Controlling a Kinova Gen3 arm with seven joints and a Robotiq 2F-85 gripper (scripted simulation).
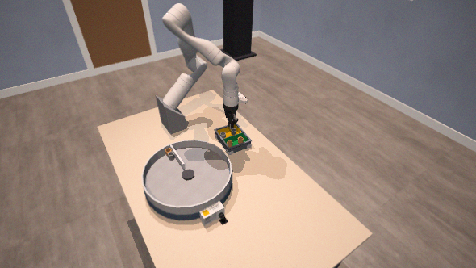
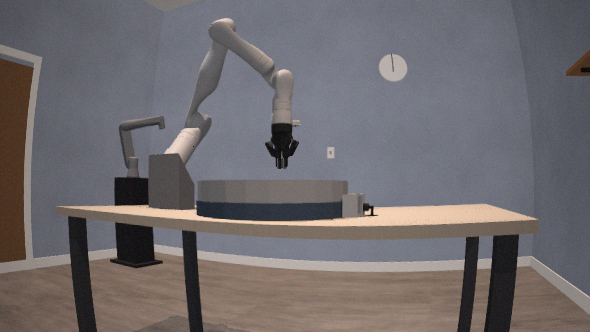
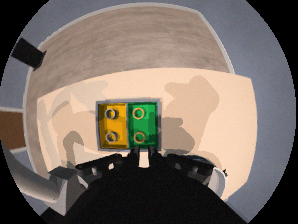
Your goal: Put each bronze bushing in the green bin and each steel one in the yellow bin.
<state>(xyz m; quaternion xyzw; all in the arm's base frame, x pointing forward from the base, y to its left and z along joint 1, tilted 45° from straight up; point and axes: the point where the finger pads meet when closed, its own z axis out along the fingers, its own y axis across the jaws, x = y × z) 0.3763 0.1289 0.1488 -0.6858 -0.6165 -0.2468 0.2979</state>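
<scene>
Hovering empty with fingers slightly parted, the gripper [image 1: 232, 125] [image 2: 282, 167] [image 3: 143, 151] would next head toward eight o'clock in the top view, where bronze [image 1: 168, 150] and steel [image 1: 171, 156] bushings sit on the turntable [image 1: 202, 190] [image 2: 272, 192] [image 3: 217, 183].

Well-lit rm, hard shadows on tabletop [image 1: 282, 210] [image 2: 425, 220] [image 3: 235, 115]; wrist pic fisheye-warped, edges blk.

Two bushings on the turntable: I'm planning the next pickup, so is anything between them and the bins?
Yes. The white bar stands right beside the bronze bushing and steel bushing, on the bins' side. Beyond it stands the turntable's raised wall. Lifting over both looks necessary.
</scene>
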